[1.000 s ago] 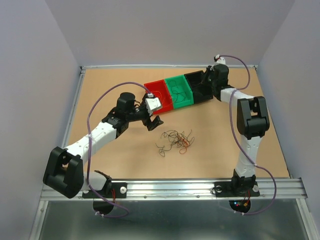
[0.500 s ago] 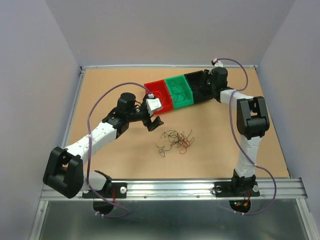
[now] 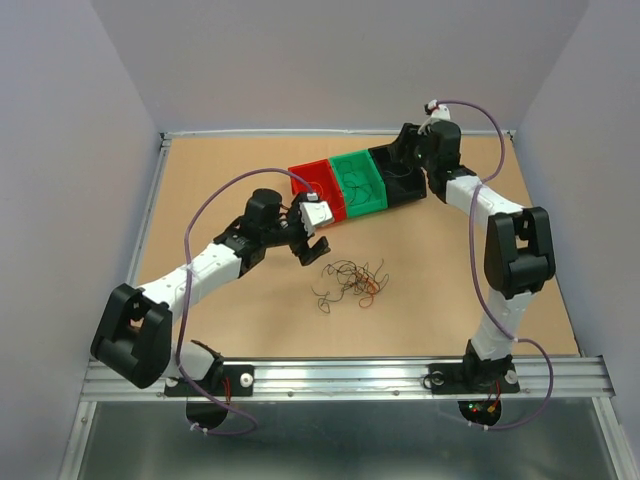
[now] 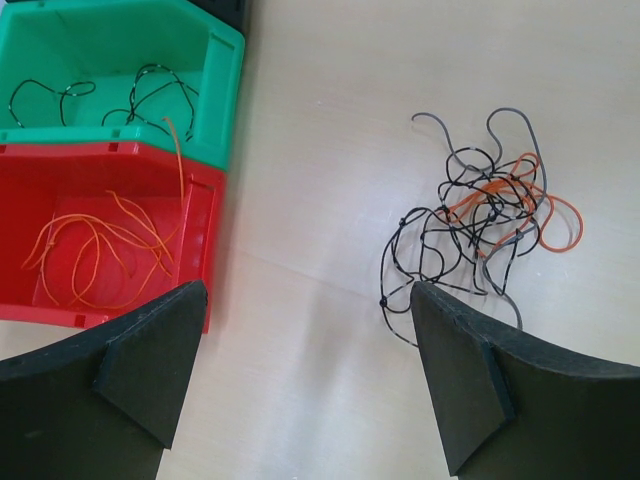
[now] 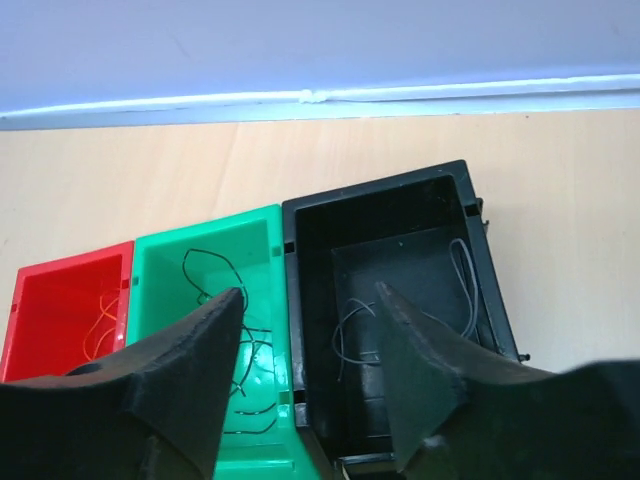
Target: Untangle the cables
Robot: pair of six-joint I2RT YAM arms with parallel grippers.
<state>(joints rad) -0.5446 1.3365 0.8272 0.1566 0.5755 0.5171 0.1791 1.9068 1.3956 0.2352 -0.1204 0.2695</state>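
The cables (image 3: 349,282) lie in a small wiry clump of black, grey and orange wires on the table, seen up close in the left wrist view (image 4: 482,205). My left gripper (image 3: 308,243) hangs open above bare table just left of the clump (image 4: 305,290), nothing between its fingers. My right gripper (image 3: 408,152) hovers open over the black bin (image 5: 380,190), nothing between its jaws (image 5: 310,290). Thin grey wires lie loose in that bin below it.
Three bins stand in a row at the back: red (image 3: 310,168) with orange wires, green (image 3: 350,158) with dark wires, black (image 3: 405,192). The red bin (image 4: 100,155) and green bin (image 4: 100,50) sit behind my left gripper. The table's back wall runs behind them.
My right gripper has gone from shut to open above the black bin and its arm has swung slightly. My left arm has shifted a little.
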